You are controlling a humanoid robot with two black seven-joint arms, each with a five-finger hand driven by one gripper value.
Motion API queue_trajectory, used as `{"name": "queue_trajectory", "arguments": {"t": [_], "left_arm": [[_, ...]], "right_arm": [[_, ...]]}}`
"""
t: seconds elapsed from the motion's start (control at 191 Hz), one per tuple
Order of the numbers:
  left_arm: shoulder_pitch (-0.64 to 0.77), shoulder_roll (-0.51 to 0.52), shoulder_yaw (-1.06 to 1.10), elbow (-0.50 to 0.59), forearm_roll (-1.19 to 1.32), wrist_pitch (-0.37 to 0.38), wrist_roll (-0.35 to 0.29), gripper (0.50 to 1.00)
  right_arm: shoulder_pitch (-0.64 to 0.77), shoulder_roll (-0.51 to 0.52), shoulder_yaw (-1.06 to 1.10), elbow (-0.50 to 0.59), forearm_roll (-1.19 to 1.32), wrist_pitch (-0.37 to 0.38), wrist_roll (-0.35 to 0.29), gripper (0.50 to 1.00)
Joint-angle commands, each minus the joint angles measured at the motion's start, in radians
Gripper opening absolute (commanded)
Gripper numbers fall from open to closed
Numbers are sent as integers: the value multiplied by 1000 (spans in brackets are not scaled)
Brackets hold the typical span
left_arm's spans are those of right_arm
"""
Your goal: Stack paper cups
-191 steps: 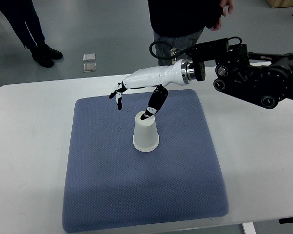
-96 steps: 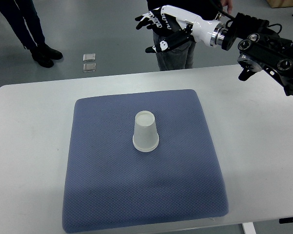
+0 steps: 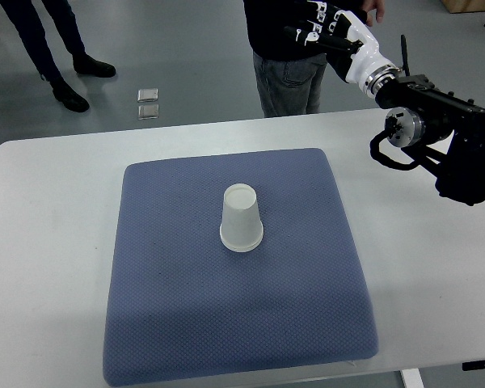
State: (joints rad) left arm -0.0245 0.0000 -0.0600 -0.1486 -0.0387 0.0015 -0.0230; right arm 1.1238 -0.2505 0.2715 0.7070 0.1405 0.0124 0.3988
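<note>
An upside-down white paper cup stack (image 3: 242, 217) stands near the middle of the blue-grey mat (image 3: 186, 307). My right hand (image 3: 322, 23) is lifted high at the top right, far from the cups, in front of a person's dark top. Its fingers are spread and hold nothing. The black right arm (image 3: 436, 133) comes in from the right edge. My left arm is out of view.
The mat lies on a white table (image 3: 48, 242). A person in jeans (image 3: 289, 77) stands just behind the table's far edge. Another person's legs (image 3: 52, 48) are at the top left. Two small square tiles (image 3: 148, 103) lie on the floor.
My right hand let go of the cup top, rose and pulled back to the upper right. The cup stack has stayed in place. The legs at top left have shifted.
</note>
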Motion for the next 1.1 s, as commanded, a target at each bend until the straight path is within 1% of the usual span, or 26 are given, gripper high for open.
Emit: {"name": "queue_trajectory", "arguments": {"t": [0.0, 0.073, 0.183, 0.308, 0.538, 0.669, 0.701, 0.805, 1.093], "left_arm": [[0, 0, 0, 0, 0, 0, 0, 1000], [0, 0, 0, 0, -1, 0, 0, 1000], [0, 0, 0, 0, 0, 0, 0, 1000], [0, 0, 0, 0, 0, 0, 0, 1000], [0, 0, 0, 0, 0, 0, 0, 1000], [0, 0, 0, 0, -1, 0, 0, 1000], [0, 0, 0, 1, -1, 0, 0, 1000], [0, 0, 0, 0, 0, 0, 0, 1000], [0, 0, 0, 0, 0, 0, 0, 1000]], "right_arm": [[-27, 19, 41, -1, 105, -45, 2, 899], [-48, 31, 97, -1, 155, -74, 2, 899], [-88, 49, 155, 2, 194, -84, 0, 899], [-122, 74, 163, 2, 202, -80, 0, 899], [-168, 96, 169, -3, 182, -35, 12, 901], [-179, 89, 170, -4, 182, -38, 17, 905], [-180, 89, 170, -4, 180, -38, 28, 913], [-185, 88, 169, -4, 162, -43, 52, 913], [-191, 89, 170, -4, 145, -60, 63, 913]]}}
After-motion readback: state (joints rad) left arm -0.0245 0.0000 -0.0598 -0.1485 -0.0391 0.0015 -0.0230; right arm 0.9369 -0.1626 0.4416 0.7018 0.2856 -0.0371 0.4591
